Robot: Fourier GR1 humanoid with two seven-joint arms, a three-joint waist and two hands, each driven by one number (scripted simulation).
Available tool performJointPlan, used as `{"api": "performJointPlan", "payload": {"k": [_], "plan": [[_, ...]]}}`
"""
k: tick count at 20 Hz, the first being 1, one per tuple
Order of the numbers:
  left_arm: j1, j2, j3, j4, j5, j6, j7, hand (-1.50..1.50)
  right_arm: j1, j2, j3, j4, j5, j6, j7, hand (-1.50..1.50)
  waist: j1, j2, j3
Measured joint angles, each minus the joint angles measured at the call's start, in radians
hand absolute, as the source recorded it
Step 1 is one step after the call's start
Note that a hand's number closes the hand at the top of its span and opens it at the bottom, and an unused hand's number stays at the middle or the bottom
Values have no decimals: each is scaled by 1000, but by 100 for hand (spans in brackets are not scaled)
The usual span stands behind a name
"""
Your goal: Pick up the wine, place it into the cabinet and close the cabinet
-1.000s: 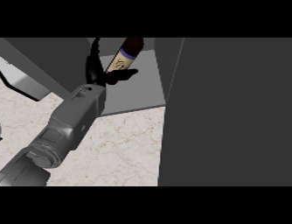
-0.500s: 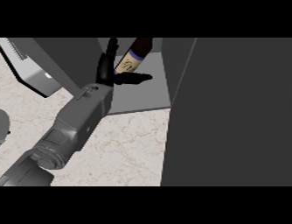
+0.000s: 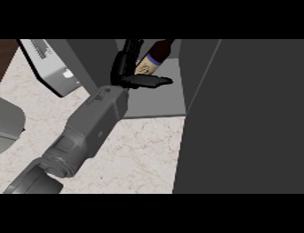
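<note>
At top centre, the robot hand (image 3: 129,73) is letting go of a tilted dark wine (image 3: 153,58) with blue neck band and cream label, inside the cabinet (image 3: 156,102).

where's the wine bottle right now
In the head view, upper centre: the wine bottle tilts inside the open cabinet, being released by the left hand, left of the dark cabinet door.

Wine bottle (image 3: 152,59) top cut off; lower part perhaps behind hand (image 3: 133,73).

Left hand (image 3: 131,68) letting go of wine (image 3: 152,59)
</note>
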Motion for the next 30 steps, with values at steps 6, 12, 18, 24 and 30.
{"api": "performJointPlan", "payload": {"k": [6, 12, 18, 24, 30], "plan": [[33, -10, -19, -101, -30, -7, 33, -150, 0, -27, -7, -4, 7, -24, 24, -150, 39, -18, 4], [103, -8, -73, -324, -64, 56, 122, -150, -27, -44, 3, -6, 28, -57, 52, -150, 65, -31, 6], [221, -18, -187, -637, -83, 187, 252, -150, -37, -55, 19, -9, 37, -69, 59, -150, 73, -36, 7], [373, 0, -316, -941, -98, 396, 351, -150, -39, -63, 16, -9, 41, -70, 53, -150, 67, -30, 7], [537, 4, -444, -1168, -132, 586, 381, -150, -42, -60, 49, -16, 54, -86, 57, -150, 61, -26, 8]]}}
